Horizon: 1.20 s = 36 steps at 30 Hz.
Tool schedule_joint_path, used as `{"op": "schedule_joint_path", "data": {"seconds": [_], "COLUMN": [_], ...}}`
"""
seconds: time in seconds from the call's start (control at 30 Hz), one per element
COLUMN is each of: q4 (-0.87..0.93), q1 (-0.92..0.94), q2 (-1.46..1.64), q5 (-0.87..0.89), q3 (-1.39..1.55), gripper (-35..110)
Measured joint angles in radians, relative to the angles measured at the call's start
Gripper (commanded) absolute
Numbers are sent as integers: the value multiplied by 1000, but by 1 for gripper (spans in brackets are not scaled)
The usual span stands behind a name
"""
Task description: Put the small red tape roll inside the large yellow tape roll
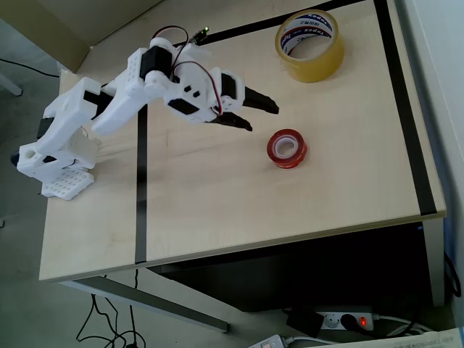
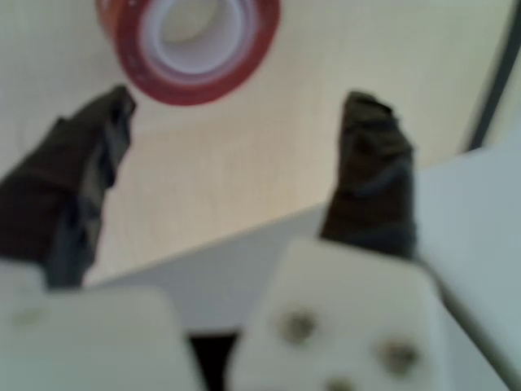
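Gripper (image 1: 263, 116) spread wide, empty, short of the small red tape roll (image 1: 287, 148); lay flat mid-table, well apart from the large yellow tape roll (image 1: 309, 45) at the far edge; might have skidded under an off-centre pinch; seemingly left of centre in the blurred wrist view.

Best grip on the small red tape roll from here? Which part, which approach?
Come from above and pinch the ring wall: one finger in the white core hole, one outside. The small red tape roll lies flat on the table with its hole facing up and is low, so a side grab looks poor. The gripper is open, apart from it.
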Motion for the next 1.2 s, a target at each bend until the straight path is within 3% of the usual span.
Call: {"op": "schedule_joint_path", "data": {"seconds": [0.5,1.2], "q4": [-118,-23], "q1": [6,51], "q2": [-213,-198], "q5": [-21,-20], "q3": [-8,-60], "gripper": [27,25]}}
